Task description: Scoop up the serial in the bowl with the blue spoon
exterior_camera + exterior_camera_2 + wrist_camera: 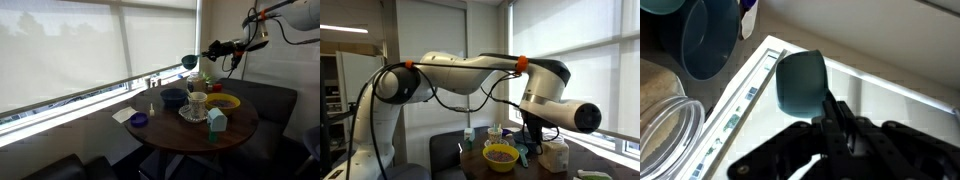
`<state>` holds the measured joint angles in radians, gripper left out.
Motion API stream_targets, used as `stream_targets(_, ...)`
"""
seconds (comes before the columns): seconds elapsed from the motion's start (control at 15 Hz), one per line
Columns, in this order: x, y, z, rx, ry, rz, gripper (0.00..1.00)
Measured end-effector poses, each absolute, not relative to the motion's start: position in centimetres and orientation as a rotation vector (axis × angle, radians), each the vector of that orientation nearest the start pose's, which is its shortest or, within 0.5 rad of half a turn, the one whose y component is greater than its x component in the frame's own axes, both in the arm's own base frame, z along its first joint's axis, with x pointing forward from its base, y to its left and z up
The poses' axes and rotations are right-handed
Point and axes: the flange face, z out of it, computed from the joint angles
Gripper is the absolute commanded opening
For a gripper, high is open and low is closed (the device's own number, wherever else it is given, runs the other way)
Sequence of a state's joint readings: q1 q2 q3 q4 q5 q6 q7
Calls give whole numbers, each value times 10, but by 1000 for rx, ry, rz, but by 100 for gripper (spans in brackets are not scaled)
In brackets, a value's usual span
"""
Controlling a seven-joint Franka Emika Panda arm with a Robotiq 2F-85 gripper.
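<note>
In an exterior view my gripper is high above the round table, shut on the handle of the blue spoon, whose round scoop points toward the window. The yellow bowl sits on the table well below the gripper, beside a white mug. In the other exterior view the yellow bowl holds cereal, and the arm hides the gripper. In the wrist view my gripper clamps the spoon handle, and the scoop sticks out ahead over the window sill.
A dark blue bowl, a small blue dish and a teal box stand on the table. The window blind is close behind. A dark bench seat curves round the table's far side.
</note>
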<state>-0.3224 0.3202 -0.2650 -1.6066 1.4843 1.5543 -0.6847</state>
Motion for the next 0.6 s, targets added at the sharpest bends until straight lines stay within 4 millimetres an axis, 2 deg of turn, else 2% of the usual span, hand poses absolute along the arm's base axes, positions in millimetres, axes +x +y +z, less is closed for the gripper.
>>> stream_targets(0.27,656,-213,513,-1833,252,-578,2)
stream_targets(0.6,695,-173,484,-2078,233,-493,2)
